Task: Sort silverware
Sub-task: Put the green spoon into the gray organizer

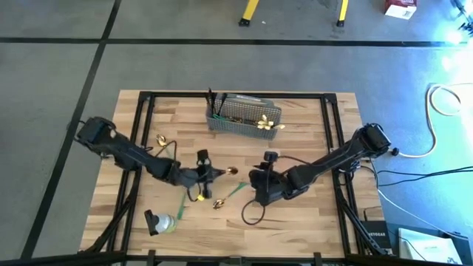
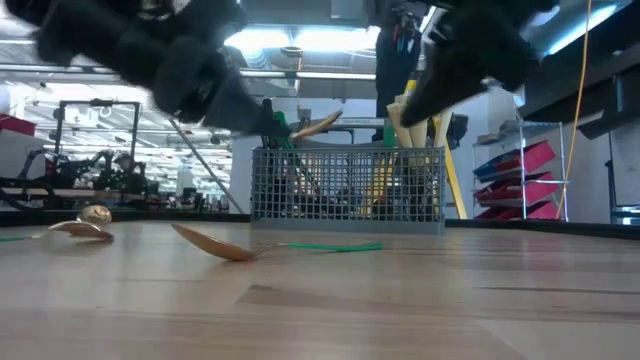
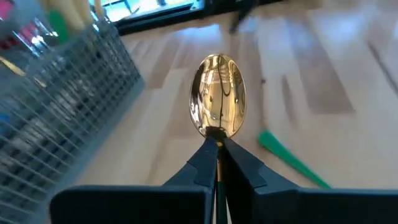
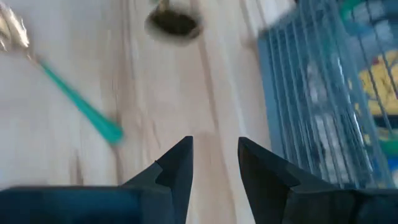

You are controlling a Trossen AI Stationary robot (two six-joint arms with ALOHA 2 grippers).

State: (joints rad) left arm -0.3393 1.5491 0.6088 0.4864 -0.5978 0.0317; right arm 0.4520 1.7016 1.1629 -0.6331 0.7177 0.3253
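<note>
My left gripper [image 1: 216, 174] [image 3: 217, 148] is above the table's middle, shut on a gold spoon [image 3: 217, 102] whose bowl [image 1: 232, 171] points toward the right. My right gripper [image 1: 259, 186] [image 4: 214, 158] hovers open just right of it and touches nothing. A green-handled gold spoon [image 1: 225, 198] [image 2: 225, 247] lies flat on the wood near both grippers. Another gold spoon [image 1: 161, 139] [image 2: 80, 228] lies toward the left. The grey mesh basket [image 1: 244, 114] [image 2: 345, 185] stands at the far edge with cutlery upright in it. My left gripper pinches the gold spoon between its two fingers at the neck [image 3: 217, 138], right behind the bowl; the handle runs back between the fingers, hidden by them. The spoon is lifted clear of the table [image 2: 316, 124], its bowl sticking out ahead of the fingertips.
A dark and pale object [image 1: 159, 222] sits near the table's near left corner. A black cable loop [image 1: 251, 214] hangs by the right gripper. Black frame rails [image 1: 144, 133] run along the table's left and right sides. Bare wood [image 1: 310, 214] lies at the near right.
</note>
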